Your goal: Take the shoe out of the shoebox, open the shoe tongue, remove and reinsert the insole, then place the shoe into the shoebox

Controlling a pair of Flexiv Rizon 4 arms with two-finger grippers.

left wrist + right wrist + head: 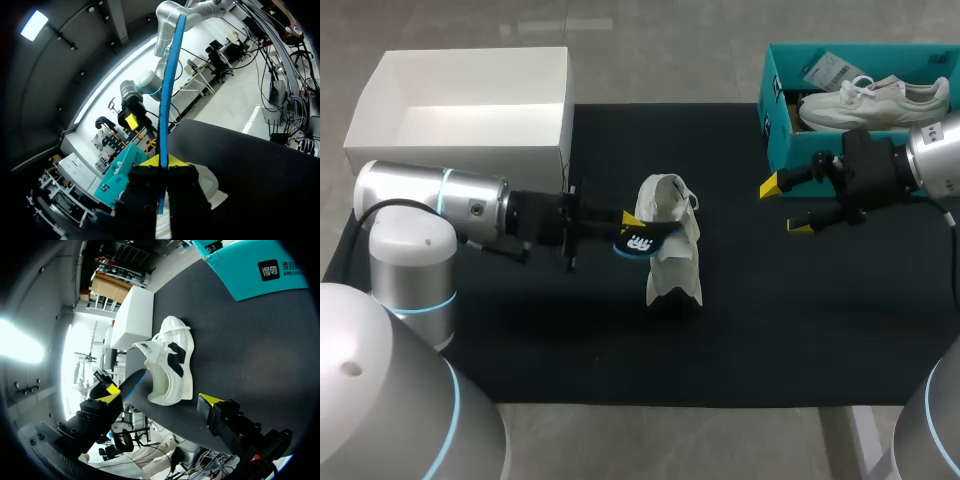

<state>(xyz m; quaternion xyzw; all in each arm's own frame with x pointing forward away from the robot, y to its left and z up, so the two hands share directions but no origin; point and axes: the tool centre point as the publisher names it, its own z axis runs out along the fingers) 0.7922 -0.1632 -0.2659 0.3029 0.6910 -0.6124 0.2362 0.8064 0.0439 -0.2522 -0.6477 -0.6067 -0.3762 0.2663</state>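
Observation:
A white shoe (672,245) with black side marks (172,357) rests mid-mat, its tongue pulled up. My left gripper (624,226) is shut on a blue-edged insole (636,241), holding it at the shoe's opening. In the left wrist view the insole (168,95) stands edge-on between the yellow tips (162,161), with the shoe (211,189) just beyond. My right gripper (786,206) hangs open and empty right of the shoe, beside the teal shoebox (775,110). From the right wrist the fingers (210,401) spread wide, with the shoe and insole (133,382) ahead of them.
A second white shoe (875,100) lies in the teal shoebox (260,270) at the back right. An open white box (470,110) stands at the back left, also seen behind the shoe (136,315). The black mat (770,320) covers the table.

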